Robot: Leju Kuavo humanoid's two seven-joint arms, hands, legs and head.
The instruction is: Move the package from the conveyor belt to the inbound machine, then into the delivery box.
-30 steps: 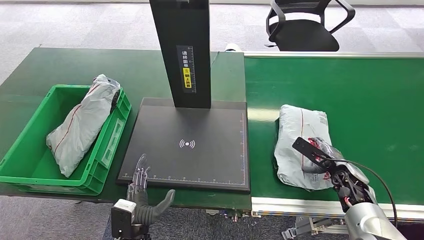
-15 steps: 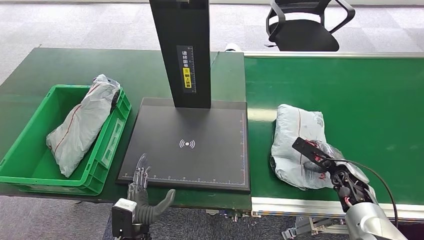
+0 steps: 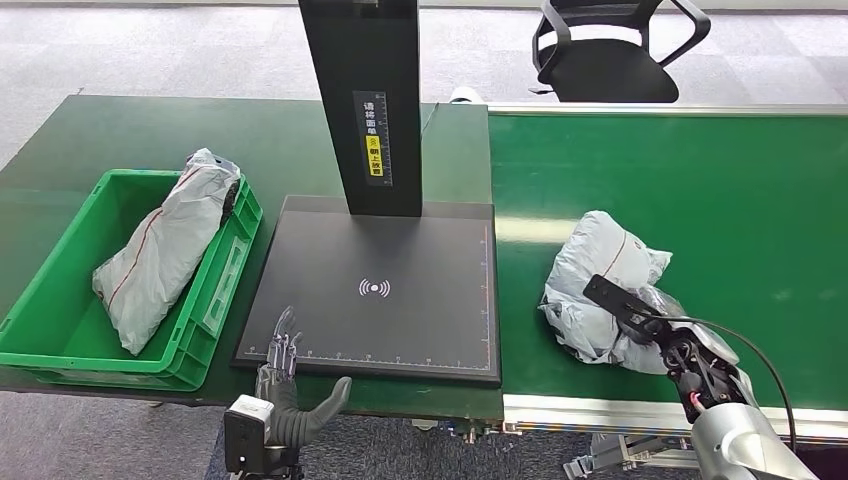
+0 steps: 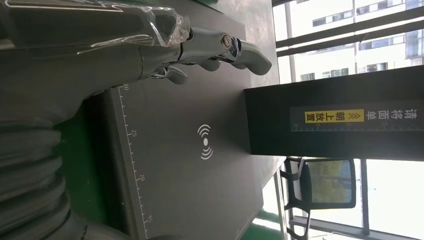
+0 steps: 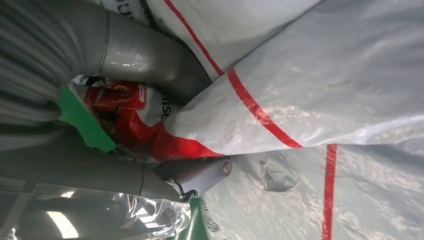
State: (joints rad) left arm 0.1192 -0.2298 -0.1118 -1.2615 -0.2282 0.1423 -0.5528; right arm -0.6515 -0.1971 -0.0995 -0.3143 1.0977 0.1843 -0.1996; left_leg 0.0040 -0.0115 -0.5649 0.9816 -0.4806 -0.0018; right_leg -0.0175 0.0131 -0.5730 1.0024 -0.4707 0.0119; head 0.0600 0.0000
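Head view: package (image 3: pixel 598 285) in right hand (image 3: pixel 668 340)

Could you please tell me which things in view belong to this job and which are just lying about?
Belonging to the job:
- crumpled grey plastic package with red stripes, gripped by right hand
- green conveyor belt
- black flat inbound machine
- green plastic delivery box

Lying about:
- black office chair
- grey bagged parcel already in box

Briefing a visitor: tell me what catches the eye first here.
The crumpled grey package on the green conveyor belt, gripped by the right robot hand. Left of it stands the black inbound machine, then a green delivery box already holding another grey package.
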